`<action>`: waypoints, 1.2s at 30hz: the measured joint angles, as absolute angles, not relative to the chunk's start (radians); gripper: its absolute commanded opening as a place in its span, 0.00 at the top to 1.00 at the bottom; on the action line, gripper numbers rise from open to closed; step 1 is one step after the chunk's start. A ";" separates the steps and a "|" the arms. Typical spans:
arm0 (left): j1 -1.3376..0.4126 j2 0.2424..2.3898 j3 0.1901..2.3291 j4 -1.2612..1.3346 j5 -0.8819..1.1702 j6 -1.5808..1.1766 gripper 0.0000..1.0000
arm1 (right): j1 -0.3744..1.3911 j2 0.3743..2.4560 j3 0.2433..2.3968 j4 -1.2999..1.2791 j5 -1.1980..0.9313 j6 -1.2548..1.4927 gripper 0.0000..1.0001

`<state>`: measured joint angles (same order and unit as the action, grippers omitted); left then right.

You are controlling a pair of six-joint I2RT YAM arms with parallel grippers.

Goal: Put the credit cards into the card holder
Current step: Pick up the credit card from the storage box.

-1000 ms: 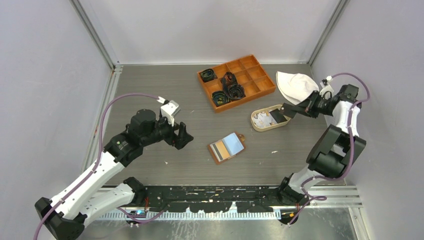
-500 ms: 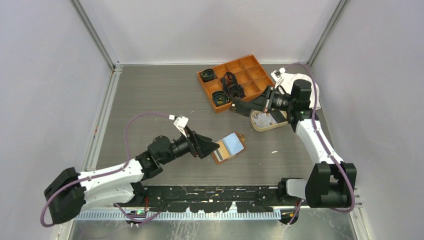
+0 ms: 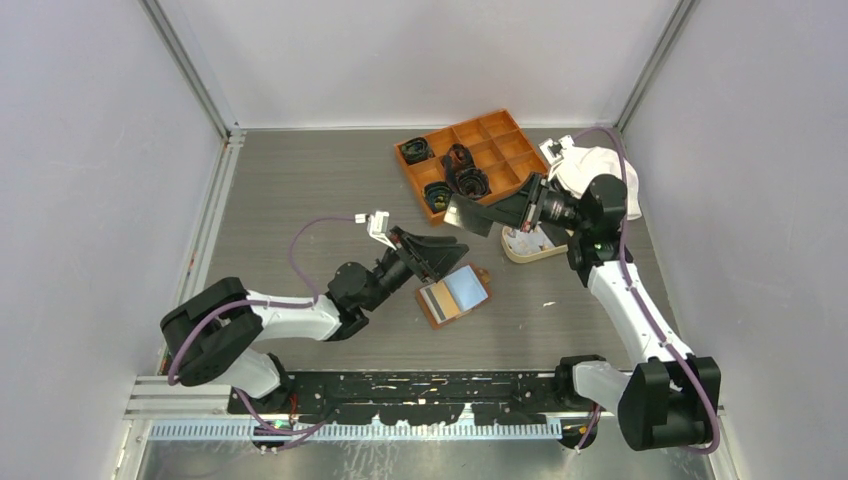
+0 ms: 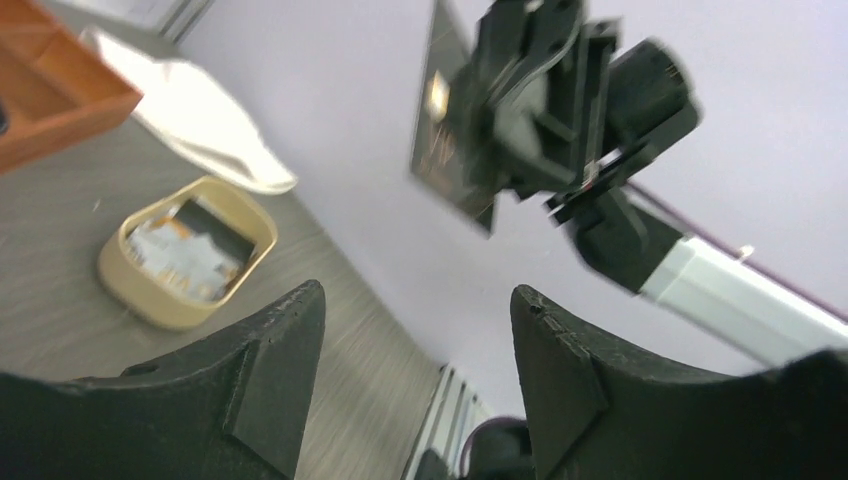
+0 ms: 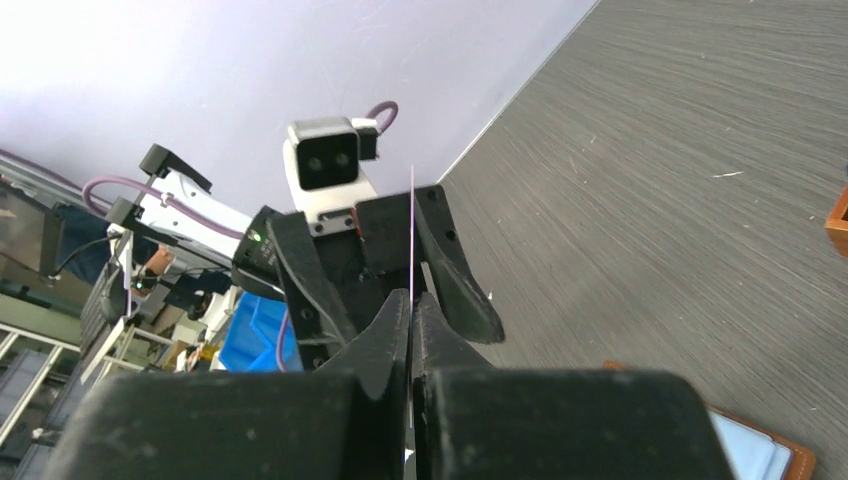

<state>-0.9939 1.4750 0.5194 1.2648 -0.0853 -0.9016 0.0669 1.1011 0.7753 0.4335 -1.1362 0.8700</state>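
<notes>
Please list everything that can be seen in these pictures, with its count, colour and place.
table: one, grey, under everything
compartment box: one, orange, far side
black items: about four, in the box's left part
cloth: one, white, right of the box
tray: one, beige, near the box, pale cards or papers inside
card holder: one, brown, open, centre
bluish card: one, lying on the card holder
black card: one, held in the air
left hand: one, black, open, left of the card holder
right hand: one, black, shut on the black card
</notes>
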 measured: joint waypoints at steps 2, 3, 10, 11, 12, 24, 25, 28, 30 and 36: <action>-0.994 1.476 0.544 1.294 -0.087 -0.899 0.35 | 0.077 1.100 0.775 0.442 -1.139 0.873 0.99; -0.994 1.476 0.556 1.311 -0.088 -0.897 0.37 | 0.081 1.100 0.775 0.443 -1.140 0.875 0.99; -0.994 1.476 0.576 1.356 -0.114 -0.881 0.71 | 0.114 1.100 0.773 0.449 -1.150 0.875 0.99; -0.994 1.476 0.576 1.357 -0.118 -0.882 0.78 | 0.118 1.100 0.772 0.450 -1.151 0.875 0.99; -0.994 1.476 0.576 1.357 -0.123 -0.879 0.89 | 0.123 1.100 0.770 0.450 -1.153 0.874 0.99; -0.915 1.412 0.515 1.320 -0.024 -0.851 1.00 | 0.142 1.113 0.826 0.143 -1.185 0.536 0.23; -0.892 1.384 0.504 1.285 0.014 -0.847 1.00 | 0.142 1.113 0.852 0.048 -1.188 0.439 0.13; -0.833 1.271 0.503 1.068 0.170 -0.788 1.00 | 0.142 1.109 0.958 -0.308 -1.198 0.007 0.01; -0.819 1.174 0.535 0.823 0.280 -0.694 1.00 | 0.144 1.093 0.982 -0.500 -1.214 -0.281 0.00; -0.827 1.079 0.633 0.351 0.527 -0.456 1.00 | 0.201 1.080 0.952 -0.847 -1.246 -0.776 0.07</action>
<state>-0.8268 1.0794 0.6327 0.3511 0.5274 -0.4564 0.2012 1.0798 0.9524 -0.8474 -1.2465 -0.7761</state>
